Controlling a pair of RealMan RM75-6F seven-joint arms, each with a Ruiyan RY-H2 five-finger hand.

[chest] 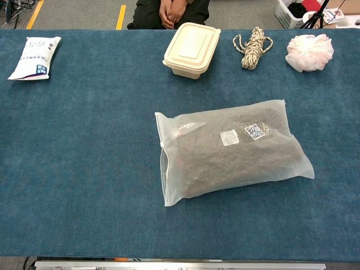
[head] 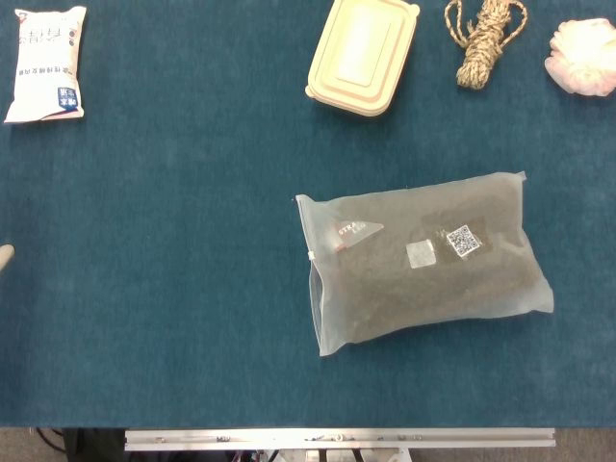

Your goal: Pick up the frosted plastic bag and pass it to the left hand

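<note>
Blue-carpeted table (chest: 84,169), grey floor (chest: 79,14)

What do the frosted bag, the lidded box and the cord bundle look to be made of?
Frosted plastic bag: thin matte translucent film; dark contents show through hazily. Lidded box: cream, dull, moulded, probably plastic or pulp. Cord bundle: twisted tan strands, likely natural-fibre rope.

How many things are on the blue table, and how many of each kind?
Frosted plastic bag: 1
White packet: 1
Lidded cream box: 1
Rope bundle: 1
Pink bath pouf: 1
Total: 5
</note>
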